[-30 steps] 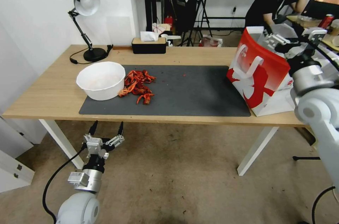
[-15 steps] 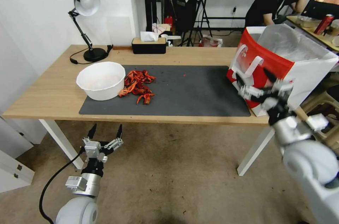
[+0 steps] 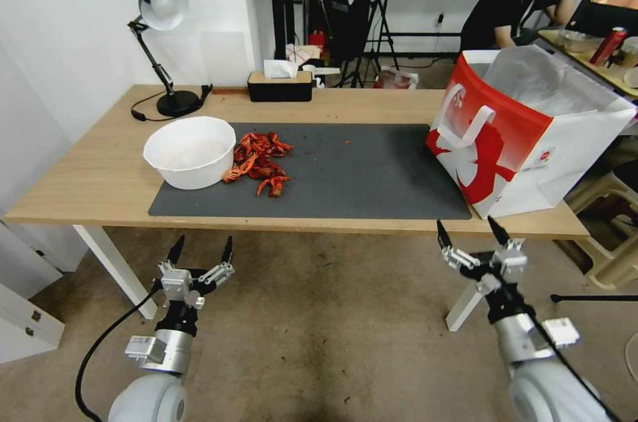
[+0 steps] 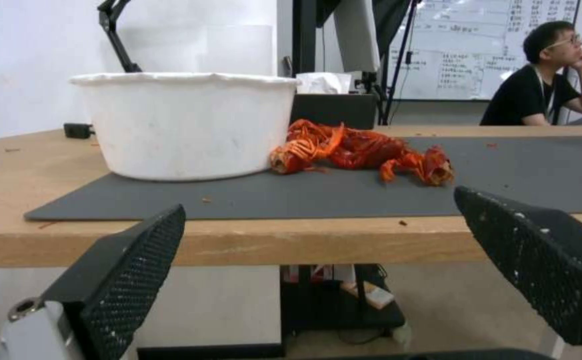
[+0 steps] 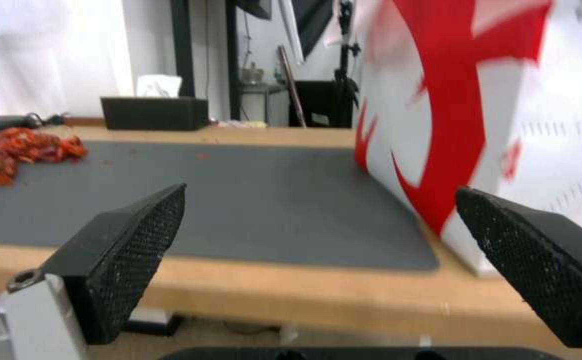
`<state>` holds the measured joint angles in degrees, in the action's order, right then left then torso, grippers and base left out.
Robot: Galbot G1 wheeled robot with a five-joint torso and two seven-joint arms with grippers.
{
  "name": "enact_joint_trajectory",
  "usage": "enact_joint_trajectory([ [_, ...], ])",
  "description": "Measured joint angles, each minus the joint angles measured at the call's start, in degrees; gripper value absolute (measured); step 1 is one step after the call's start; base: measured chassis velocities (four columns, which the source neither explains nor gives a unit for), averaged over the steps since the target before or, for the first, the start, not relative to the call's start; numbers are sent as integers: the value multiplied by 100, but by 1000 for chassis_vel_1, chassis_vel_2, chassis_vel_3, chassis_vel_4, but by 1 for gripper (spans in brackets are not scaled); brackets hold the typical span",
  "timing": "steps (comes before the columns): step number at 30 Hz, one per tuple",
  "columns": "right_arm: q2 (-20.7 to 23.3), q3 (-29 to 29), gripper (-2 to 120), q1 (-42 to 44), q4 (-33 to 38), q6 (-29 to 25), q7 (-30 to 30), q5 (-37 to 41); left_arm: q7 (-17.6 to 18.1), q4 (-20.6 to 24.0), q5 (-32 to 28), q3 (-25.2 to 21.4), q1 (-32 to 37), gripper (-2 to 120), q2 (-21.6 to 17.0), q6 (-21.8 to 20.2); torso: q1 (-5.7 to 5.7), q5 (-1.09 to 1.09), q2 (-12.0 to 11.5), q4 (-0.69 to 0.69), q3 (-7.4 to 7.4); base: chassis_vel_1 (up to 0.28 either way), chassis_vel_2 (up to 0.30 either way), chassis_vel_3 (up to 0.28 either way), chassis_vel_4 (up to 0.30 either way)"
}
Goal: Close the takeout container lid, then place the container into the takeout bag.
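The takeout bag (image 3: 505,143), red and white with white strap handles and a foil lining, stands open at the table's right end; its red print shows close in the right wrist view (image 5: 477,100). The takeout container and its lid are out of view. My right gripper (image 3: 467,232) hangs open just above table height at the table's front edge, in front of the bag, with nothing between its fingers (image 5: 317,195). My left gripper (image 3: 203,249) is also open and empty, low in front of the table's left part (image 4: 317,210).
A round white bowl (image 3: 191,151) and a heap of red crayfish shells (image 3: 260,159) lie on the dark mat (image 3: 372,176). A desk lamp (image 3: 159,10) and a tissue box (image 3: 280,83) stand at the back. The table's front edge (image 3: 299,226) lies just beyond both grippers.
My right arm has come down from the bag's opening, past the bag's front, to just in front of the table's front edge. The left gripper has sunk slightly.
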<state>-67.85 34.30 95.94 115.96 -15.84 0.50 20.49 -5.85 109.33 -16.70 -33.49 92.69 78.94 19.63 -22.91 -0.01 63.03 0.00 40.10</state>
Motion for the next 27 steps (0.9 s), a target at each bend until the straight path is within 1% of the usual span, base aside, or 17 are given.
enact_joint_trajectory([
  [6,-90,-29,100,84,-162,-96,46,34,-2,-28,8,5,2,100,14,85,0,1,0,0,0,0,0,0,0],
  [16,-119,-94,100,1,-308,-77,66,207,-81,-124,-13,-41,45,100,20,259,0,1,0,0,1,0,0,0,0],
  [27,-115,-102,100,-9,-311,-59,68,222,-81,-125,-19,-45,49,100,20,265,0,1,0,0,1,0,0,0,0],
])
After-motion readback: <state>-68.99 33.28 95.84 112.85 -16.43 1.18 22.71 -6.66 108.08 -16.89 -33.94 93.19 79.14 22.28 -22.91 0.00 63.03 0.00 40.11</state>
